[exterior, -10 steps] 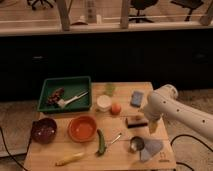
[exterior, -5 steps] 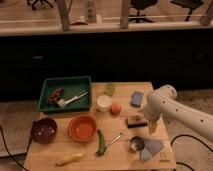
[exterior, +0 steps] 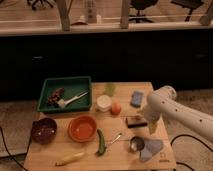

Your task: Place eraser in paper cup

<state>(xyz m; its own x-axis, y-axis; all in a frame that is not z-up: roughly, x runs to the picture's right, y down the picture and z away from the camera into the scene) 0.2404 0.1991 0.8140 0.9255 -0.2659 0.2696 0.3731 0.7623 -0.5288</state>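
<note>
The eraser [exterior: 134, 122], a small dark block with a tan base, lies on the wooden table [exterior: 120, 159] right of centre. My gripper [exterior: 142, 119] is at the end of the white arm [exterior: 167, 106], which reaches in from the right. It hangs right at the eraser's right end, and I cannot tell whether it touches it. The white paper cup [exterior: 104, 102] stands upright to the upper left of the eraser, next to an orange fruit [exterior: 116, 108].
A blue sponge [exterior: 136, 98] lies behind the eraser. A green tray [exterior: 65, 93] sits at the back left. An orange bowl [exterior: 82, 128], dark bowl [exterior: 44, 130], green chili [exterior: 101, 142], banana [exterior: 70, 158], metal cup [exterior: 136, 144] and grey-blue cloth [exterior: 152, 148] fill the front.
</note>
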